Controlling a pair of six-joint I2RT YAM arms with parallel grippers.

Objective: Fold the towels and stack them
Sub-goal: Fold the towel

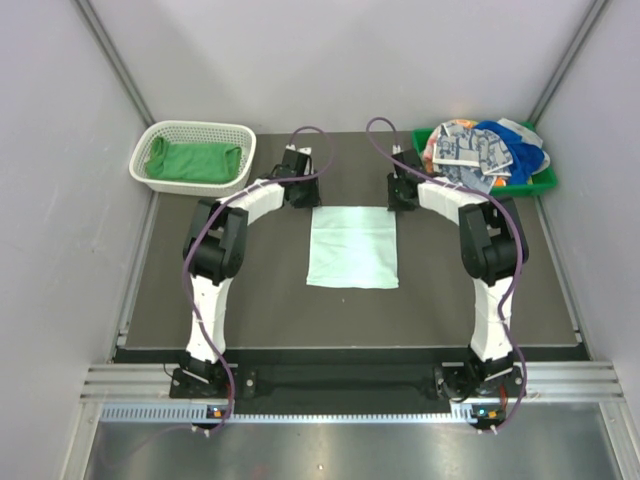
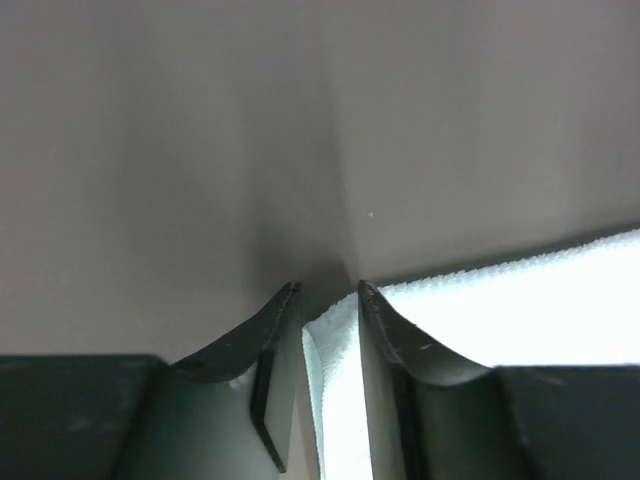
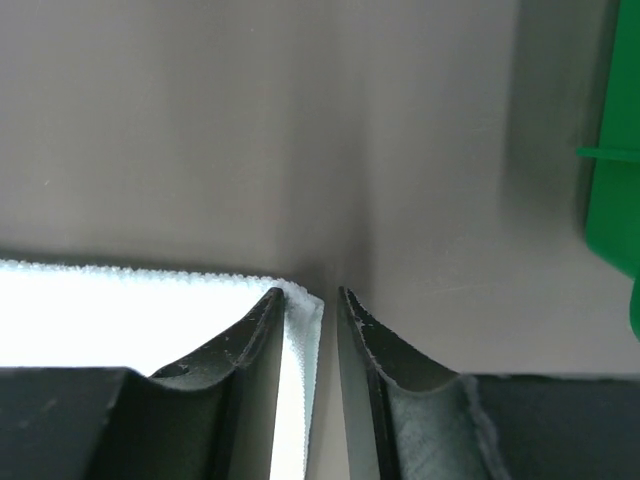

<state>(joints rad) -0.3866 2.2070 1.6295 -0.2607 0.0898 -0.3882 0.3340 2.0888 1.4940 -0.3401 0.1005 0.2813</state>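
Observation:
A pale mint towel (image 1: 352,247) lies spread flat in the middle of the dark mat. My left gripper (image 1: 303,195) is down at its far left corner and my right gripper (image 1: 402,197) at its far right corner. In the left wrist view the towel (image 2: 520,300) has its corner standing between the fingers of the left gripper (image 2: 328,290), against the right finger, with a gap to the left one. In the right wrist view the towel (image 3: 120,310) has its corner lying against the left finger of the right gripper (image 3: 310,292), with a gap beside it. Both sets of jaws stand narrowly open.
A white mesh basket (image 1: 160,140) at the far left holds a bright green towel (image 1: 190,162). A green tray (image 1: 545,180) at the far right carries a heap of blue, patterned and orange-pink towels (image 1: 480,150). The tray's edge (image 3: 610,180) shows close to the right gripper.

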